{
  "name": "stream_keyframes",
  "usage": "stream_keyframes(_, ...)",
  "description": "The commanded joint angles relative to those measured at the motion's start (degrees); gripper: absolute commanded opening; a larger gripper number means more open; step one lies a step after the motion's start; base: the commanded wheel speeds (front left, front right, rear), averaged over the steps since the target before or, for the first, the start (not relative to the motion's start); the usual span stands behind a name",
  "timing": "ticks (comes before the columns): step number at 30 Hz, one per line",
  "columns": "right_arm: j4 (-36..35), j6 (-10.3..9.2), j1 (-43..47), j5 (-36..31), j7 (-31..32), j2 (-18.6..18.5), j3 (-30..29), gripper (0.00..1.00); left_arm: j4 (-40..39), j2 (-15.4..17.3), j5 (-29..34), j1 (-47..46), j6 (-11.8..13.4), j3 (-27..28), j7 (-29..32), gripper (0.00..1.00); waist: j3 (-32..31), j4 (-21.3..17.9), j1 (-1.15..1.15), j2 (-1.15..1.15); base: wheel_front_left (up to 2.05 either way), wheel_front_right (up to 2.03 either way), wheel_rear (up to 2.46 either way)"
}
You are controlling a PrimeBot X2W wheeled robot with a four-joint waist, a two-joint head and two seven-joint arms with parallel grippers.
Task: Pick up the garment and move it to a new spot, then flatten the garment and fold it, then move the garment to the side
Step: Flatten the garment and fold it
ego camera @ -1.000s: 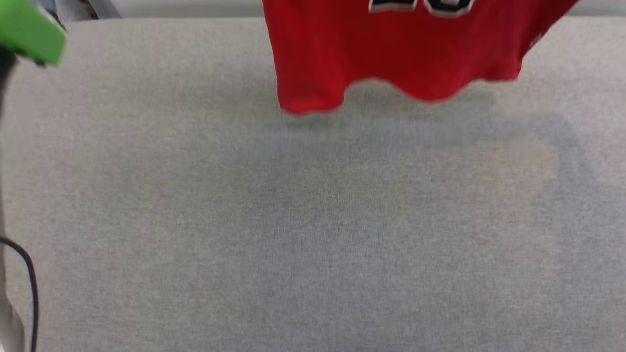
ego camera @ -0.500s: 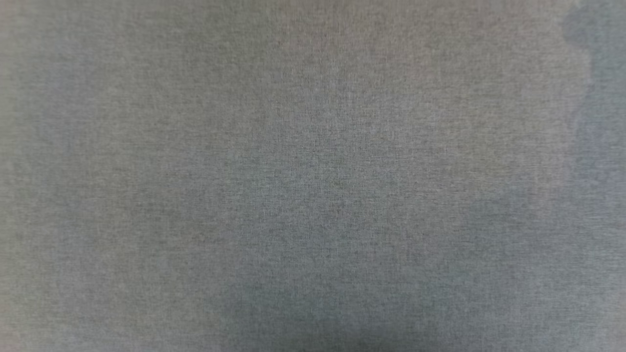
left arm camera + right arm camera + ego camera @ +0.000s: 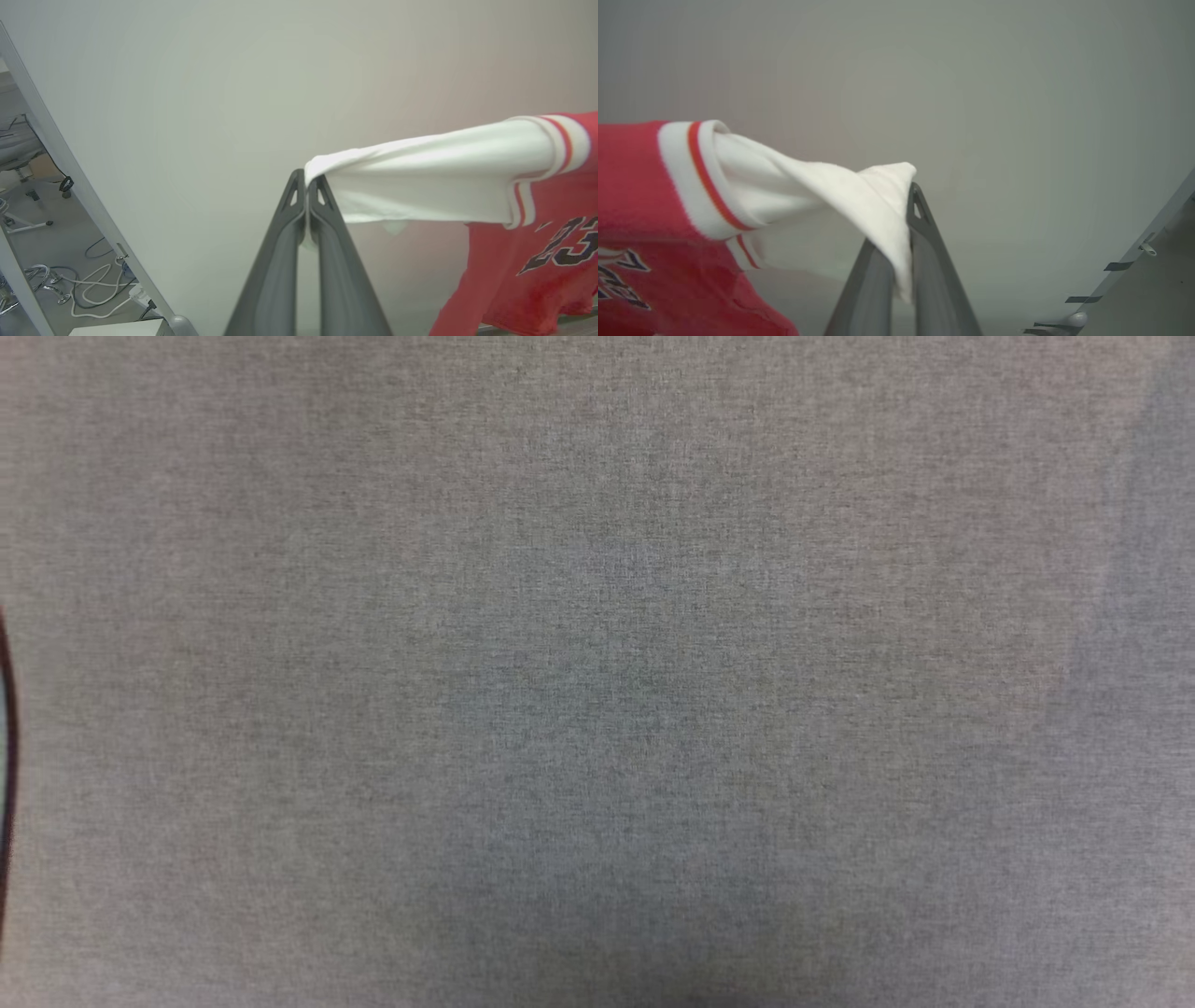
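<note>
Left wrist view: the left pincer, its two dark fingers pressed together, pinches the end of one white sleeve of the garment, a single red jersey-style shirt held up in the air before a plain pale wall. The sleeve is drawn taut to the right from the fingertips and meets the red body at a white band with a red stripe. The body droops below and carries a black, white-outlined "23". Right wrist view: the right pincer is clamped on the second white sleeve, with cloth draped over one finger's tip. That sleeve runs left to a matching striped band and the red body, where part of a dark print shows at the lower left. One shirt, two sleeves, two pincers, one on each sleeve, with the shirt strung between them. Head view: one grey woven desk top lies under soft shadow, with one thin dark cable curving at the left edge. Several loose cords lie on the floor at the left of the left wrist view.
</note>
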Motion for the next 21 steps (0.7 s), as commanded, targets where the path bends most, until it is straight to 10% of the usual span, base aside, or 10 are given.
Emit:
stream_keyframes(1, 2.3, -0.52, 5.2, 1.1, -0.5, -0.9, 1.5, 0.0, 2.1, -0.2, -1.5, 5.7, -0.2, 0.0, -1.8, 0.0, -2.4, 0.5, -0.01, 0.0, 0.0, 0.0, 0.0)
stream_keyframes(21, 0.4, -0.52, 40.3, 20.8, 20.1, -11.0, 16.4, 0.0, 5.3, -0.3, -10.0, 40.7, -1.0, -6.2, 3.2, 0.0, -20.6, 1.9, -0.01, 0.0, 0.0, 0.0, 0.0)
